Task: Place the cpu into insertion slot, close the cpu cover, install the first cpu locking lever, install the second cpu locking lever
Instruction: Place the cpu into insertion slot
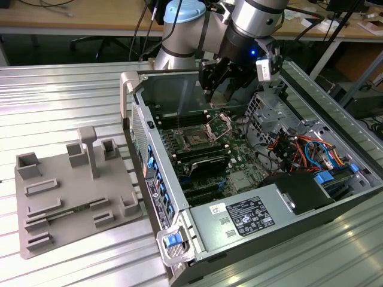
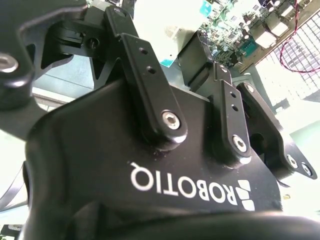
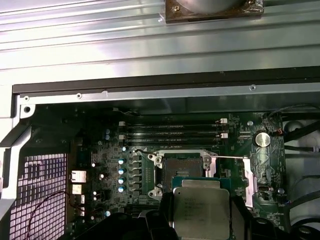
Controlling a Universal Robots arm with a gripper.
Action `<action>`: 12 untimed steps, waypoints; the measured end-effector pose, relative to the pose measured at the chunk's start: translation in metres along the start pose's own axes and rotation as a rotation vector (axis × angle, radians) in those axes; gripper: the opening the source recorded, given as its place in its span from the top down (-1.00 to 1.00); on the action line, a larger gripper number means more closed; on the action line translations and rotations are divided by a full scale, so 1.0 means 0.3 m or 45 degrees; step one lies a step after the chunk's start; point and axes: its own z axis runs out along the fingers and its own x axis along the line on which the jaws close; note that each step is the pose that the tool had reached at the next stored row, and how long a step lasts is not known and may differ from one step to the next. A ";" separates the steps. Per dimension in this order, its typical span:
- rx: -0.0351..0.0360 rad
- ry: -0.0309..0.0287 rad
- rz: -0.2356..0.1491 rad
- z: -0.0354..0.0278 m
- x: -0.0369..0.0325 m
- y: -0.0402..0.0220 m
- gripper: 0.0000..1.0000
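Clamping the cpu [image 3: 201, 209], end effector [image 3: 201, 222] near insertion slot [image 3: 181, 167], first wrist view

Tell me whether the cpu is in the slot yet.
Out: the gripper holds the cpu clear of the slot, which lies bare.

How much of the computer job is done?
Only the pick-up is finished. The hand holds the cpu above the board, near the insertion slot, which is empty. The cpu cover stands open, so placing, closing and locking are left.
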 end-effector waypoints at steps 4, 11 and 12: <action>0.0000 0.0001 0.000 0.039 -0.001 -0.007 -0.09; 0.0000 0.0000 0.000 0.042 -0.001 -0.007 -0.09; 0.0000 0.0000 0.000 0.043 -0.001 -0.007 -0.09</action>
